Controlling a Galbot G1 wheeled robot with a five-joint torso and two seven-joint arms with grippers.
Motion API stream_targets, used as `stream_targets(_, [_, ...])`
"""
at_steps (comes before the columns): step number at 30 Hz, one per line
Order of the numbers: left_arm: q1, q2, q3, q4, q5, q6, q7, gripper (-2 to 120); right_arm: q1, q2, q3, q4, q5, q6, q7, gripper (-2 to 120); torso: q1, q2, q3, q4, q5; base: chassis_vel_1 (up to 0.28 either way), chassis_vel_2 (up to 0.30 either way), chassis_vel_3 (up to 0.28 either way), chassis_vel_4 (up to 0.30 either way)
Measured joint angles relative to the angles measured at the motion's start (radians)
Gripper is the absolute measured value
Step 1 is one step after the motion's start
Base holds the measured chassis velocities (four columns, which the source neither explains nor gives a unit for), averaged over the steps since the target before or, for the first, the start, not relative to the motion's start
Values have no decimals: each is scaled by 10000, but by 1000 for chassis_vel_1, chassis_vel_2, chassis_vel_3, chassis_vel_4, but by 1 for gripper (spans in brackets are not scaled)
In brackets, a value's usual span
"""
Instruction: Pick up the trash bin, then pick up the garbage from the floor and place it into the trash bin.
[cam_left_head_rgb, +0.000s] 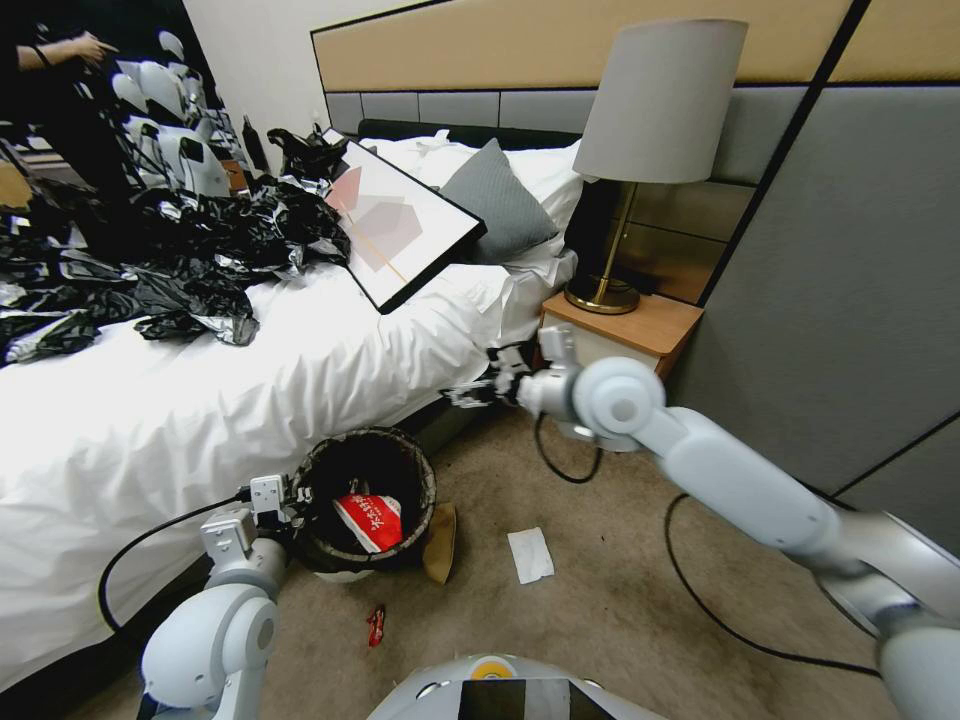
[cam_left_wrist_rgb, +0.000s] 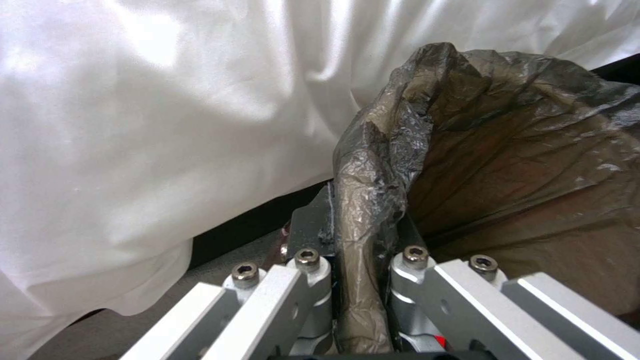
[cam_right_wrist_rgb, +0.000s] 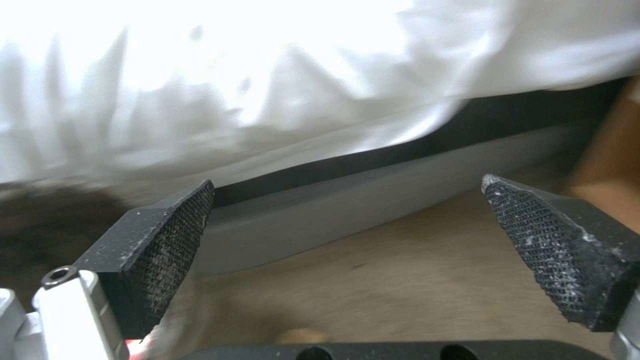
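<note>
1. Here the left gripper (cam_left_head_rgb: 290, 500) is clamped on the rim of the trash bin (cam_left_head_rgb: 330, 555), at the side nearest the bed; in the left wrist view the left gripper (cam_left_wrist_rgb: 360, 280) has one finger outside and one inside, with the folded edge of the dark bag (cam_left_wrist_rgb: 507, 165) pinched between them
2. The trash bin stands beside the bed (cam_left_head_rgb: 250, 400), close to the hanging white sheet (cam_left_wrist_rgb: 167, 125), on the beige carpet (cam_left_head_rgb: 600, 620)
3. Inside the bin lies a red-and-white wrapper (cam_left_head_rgb: 368, 520), resting on the dark liner
4. A brown cardboard piece (cam_left_head_rgb: 440, 542) leans against the outside of the bin on the side away from the left gripper
5. A white tissue (cam_left_head_rgb: 530, 555) lies flat on the carpet, near the cardboard but apart from it
6. A small red wrapper (cam_left_head_rgb: 376, 625) lies on the carpet in front of the bin, just clear of its base
7. The right gripper (cam_left_head_rgb: 478, 385) is held out above the floor by the edge of the bed, near the wooden nightstand (cam_left_head_rgb: 620, 325); in the right wrist view the right gripper (cam_right_wrist_rgb: 347, 235) has its fingers (cam_right_wrist_rgb: 170, 240) spread wide with nothing between them, facing the carpet and the bed base
8. A lamp (cam_left_head_rgb: 655, 120) stands on the nightstand, and black plastic sheeting (cam_left_head_rgb: 170, 260) and a framed picture (cam_left_head_rgb: 400, 225) lie on the bed
</note>
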Motion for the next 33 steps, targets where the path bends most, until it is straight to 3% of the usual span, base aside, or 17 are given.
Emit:
stream_targets(2, [0, 1, -21, 0, -19, 0, 0, 4, -319, 24, 371, 1, -245, 105, -67, 100, 0, 0, 0, 3, 0, 0, 0, 0, 0])
stream_targets(5, [18, -8, -61, -7, -72, 0, -3, 4, -1716, 259, 1707, 5, -1594, 584, -604, 100, 0, 0, 0, 6, -2, 0, 0, 0, 0])
stream_targets(10, [24, -6, -74, -26, -93, 0, -6, 4, -2690, 420, 2402, 87, -2371, 853, -910, 100, 0, 0, 0, 8, -3, 0, 0, 0, 0])
stream_targets(12, [1, 12, -96, -35, -122, 0, -6, 4, -4208, 664, 3110, 227, -3412, 1404, -1227, 100, 0, 0, 0, -1, 6, 0, 0, 0, 0])
stream_targets(13, [1, 12, -96, -35, -122, 0, -6, 4, -4208, 664, 3110, 227, -3412, 1404, -1227, 100, 0, 0, 0, -1, 6, 0, 0, 0, 0])
stream_targets(14, [-8, 19, -100, -35, -137, 0, -6, 4, -4909, 852, 3450, 235, -4200, 2080, -1436, 100, 0, 0, 0, -3, -9, 0, 0, 0, 0])
stream_targets(16, [5, 21, -107, -30, -143, 0, -6, 4, -5620, 1110, 3773, 150, -5221, 2929, -1715, 100, 0, 0, 0, 3, 3, 0, 0, 0, 0])
stream_targets(17, [5, 21, -107, -30, -143, 0, -6, 4, -5620, 1110, 3773, 150, -5221, 2929, -1715, 100, 0, 0, 0, 3, 3, 0, 0, 0, 0])
stream_targets(20, [36, -37, -117, -3, -141, 0, -4, 4, -6968, 1714, 4448, -150, -7925, 4392, -2103, 100, 0, 0, 0, 2, 1, 0, 0, 0, 0])
stream_targets(33, [9, -24, -117, 74, -133, 0, -7, 4, -8308, 2114, 4723, -312, -9193, 5022, -2372, 100, -1, 0, 0, 2, -8, 0, 0, 0, 0])
